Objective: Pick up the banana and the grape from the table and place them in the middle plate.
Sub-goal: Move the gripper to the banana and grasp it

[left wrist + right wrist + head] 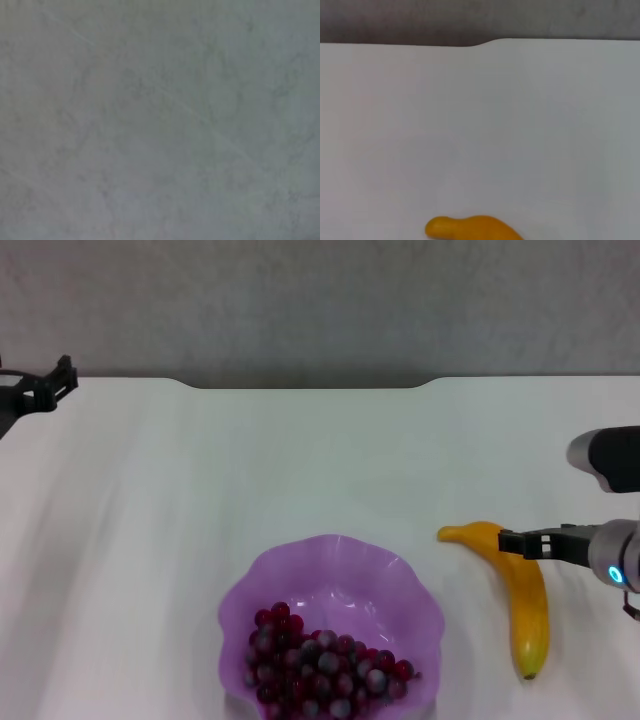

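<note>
The banana (522, 598) lies on the white table (300, 460) to the right of the purple middle plate (330, 575). Its stem end points toward the plate's far side. The grape bunch (325, 665) lies inside the plate, in its near half. My right gripper (507, 541) reaches in from the right edge and sits over the banana's upper part near the stem end. The right wrist view shows only the banana's end (470, 227), bare table (480, 125) and the grey wall behind it. My left gripper (60, 380) is parked at the far left by the table's back edge.
The table's notched far edge (310, 385) meets a grey wall behind it. The left wrist view shows only a blurred grey surface. Nothing else stands on the table.
</note>
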Robot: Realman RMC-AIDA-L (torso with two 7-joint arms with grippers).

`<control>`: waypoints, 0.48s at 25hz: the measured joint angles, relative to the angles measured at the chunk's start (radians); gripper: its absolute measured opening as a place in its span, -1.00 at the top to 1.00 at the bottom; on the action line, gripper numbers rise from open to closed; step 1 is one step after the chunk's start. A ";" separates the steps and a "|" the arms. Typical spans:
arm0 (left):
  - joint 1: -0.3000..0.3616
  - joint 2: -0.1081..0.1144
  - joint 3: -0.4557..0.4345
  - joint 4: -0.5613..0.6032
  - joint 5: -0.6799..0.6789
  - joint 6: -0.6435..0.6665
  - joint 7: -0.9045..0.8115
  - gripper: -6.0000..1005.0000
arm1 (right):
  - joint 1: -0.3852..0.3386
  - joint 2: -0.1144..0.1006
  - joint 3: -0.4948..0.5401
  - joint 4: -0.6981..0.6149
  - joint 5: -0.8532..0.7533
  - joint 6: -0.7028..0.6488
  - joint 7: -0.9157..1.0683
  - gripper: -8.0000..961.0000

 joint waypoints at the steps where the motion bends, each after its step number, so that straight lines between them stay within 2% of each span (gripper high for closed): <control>1: -0.001 -0.002 0.000 -0.001 0.000 0.000 0.002 -0.75 | 0.015 0.000 -0.001 0.023 0.005 -0.005 0.003 -0.80; 8: 0.000 -0.008 0.002 -0.015 0.001 0.000 0.023 -0.75 | 0.103 -0.002 -0.022 0.181 0.083 -0.058 -0.002 -0.80; 12: 0.003 -0.008 0.002 -0.026 0.001 -0.001 0.024 -0.75 | 0.128 -0.001 -0.036 0.219 0.100 -0.070 -0.003 -0.80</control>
